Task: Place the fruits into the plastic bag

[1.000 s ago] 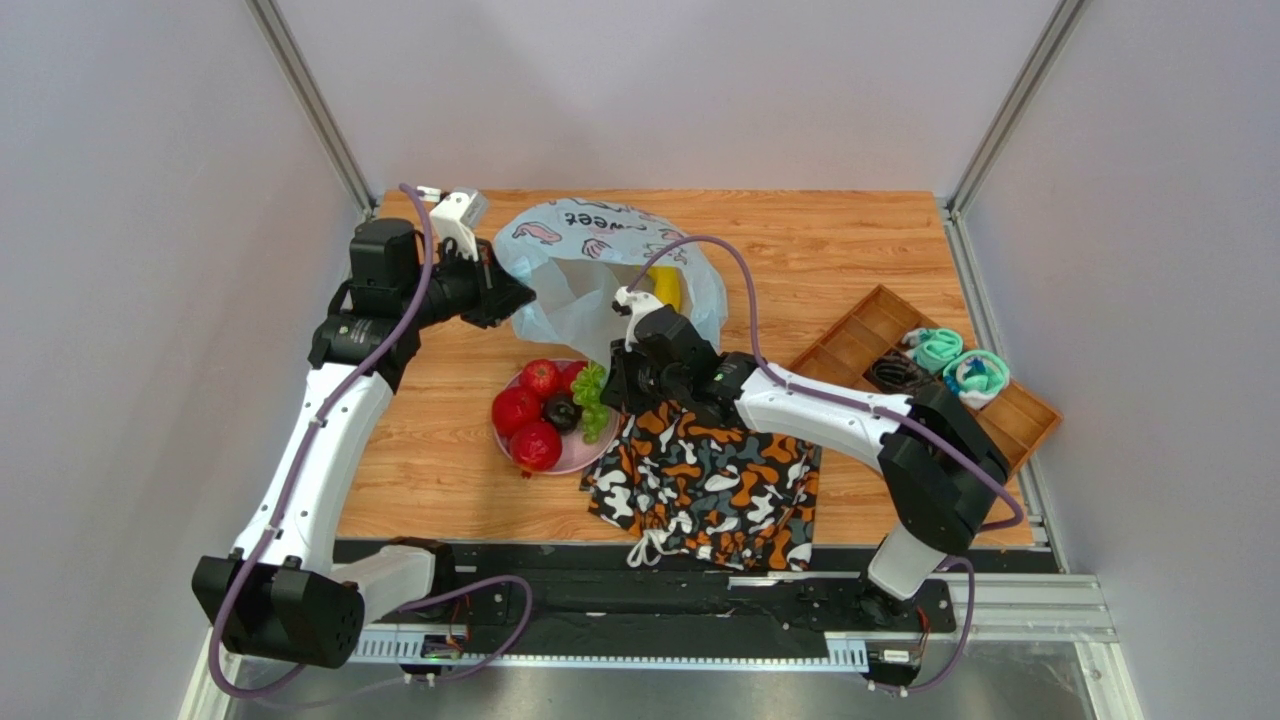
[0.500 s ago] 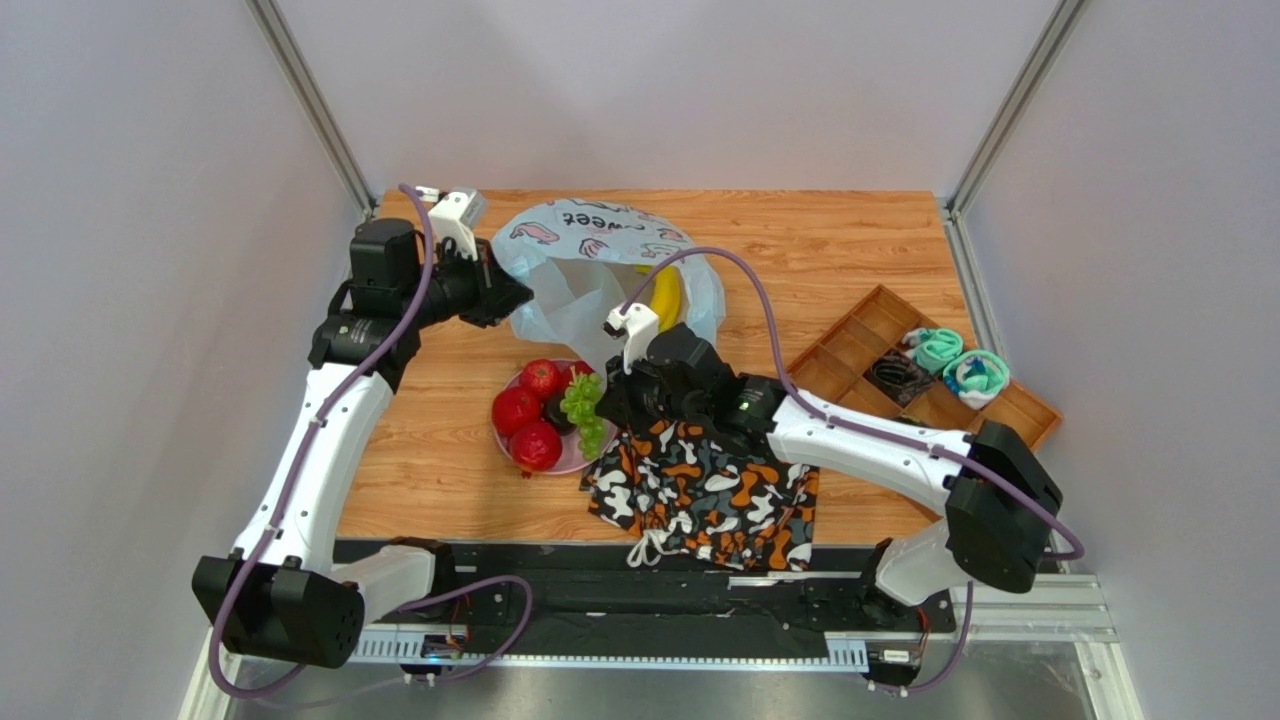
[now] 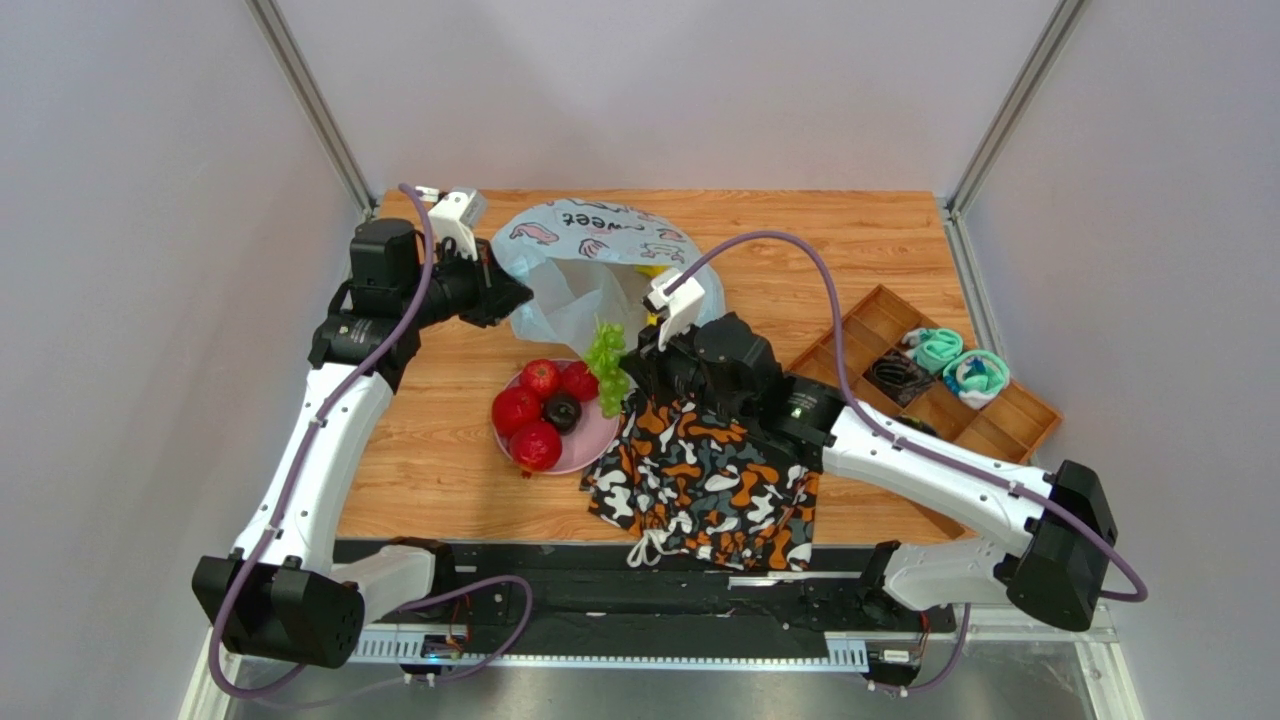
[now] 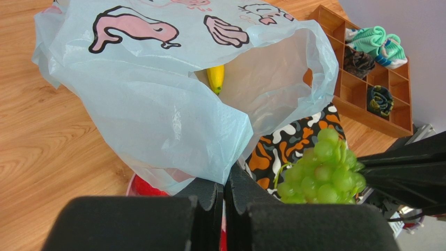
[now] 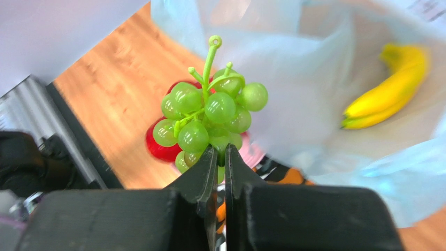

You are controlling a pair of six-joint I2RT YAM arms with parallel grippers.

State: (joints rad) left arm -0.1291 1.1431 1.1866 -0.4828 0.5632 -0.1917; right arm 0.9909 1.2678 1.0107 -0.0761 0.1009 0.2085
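The left tool (image 4: 225, 183) is clamped on the bag (image 4: 157, 110) rim; right tool (image 5: 220, 157) grips the grapes (image 5: 209, 115) by the bag mouth; banana (image 4: 215, 78) inside; apples (image 3: 520, 408) and dark fruit (image 3: 562, 413) on the plate (image 3: 597, 440)

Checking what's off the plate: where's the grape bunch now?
Top view, centre: the grape bunch is pinched in the right claw, between the pink plate and the plastic bag's open mouth.

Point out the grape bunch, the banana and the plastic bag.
grape bunch (image 5: 220, 107), right wrist view, a central grape.
banana (image 5: 390, 94), right wrist view, its yellow middle.
plastic bag (image 4: 146, 115), left wrist view, its front wall.
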